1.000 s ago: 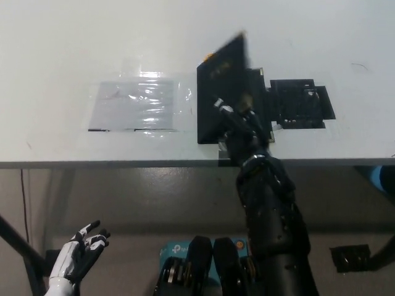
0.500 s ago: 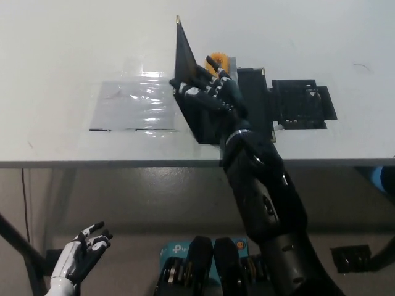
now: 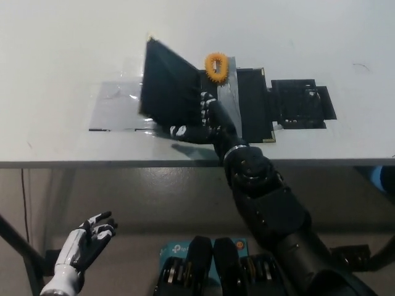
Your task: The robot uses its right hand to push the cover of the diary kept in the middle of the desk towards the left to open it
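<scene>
The black right hand (image 3: 200,123) reaches over the near edge of the white tabletop (image 3: 62,43), its fingers side by side with their tips at the hinge side of the diary cover (image 3: 168,83) and the thumb along the cover's near edge; it grasps nothing. The cover stands raised and tilted leftward, directly above and to the left of the hand. The rest of the diary (image 3: 250,102) lies flat just to the right of the hand, near the middle of the tabletop. An orange spiky ring (image 3: 216,66) rests at the diary's far edge, beyond the fingers. A clear plastic sheet (image 3: 120,105) lies flat left of the hand (partly beneath the tilted cover). The white left hand (image 3: 86,240) rests well below tabletop level, fingers loosely apart and empty.
</scene>
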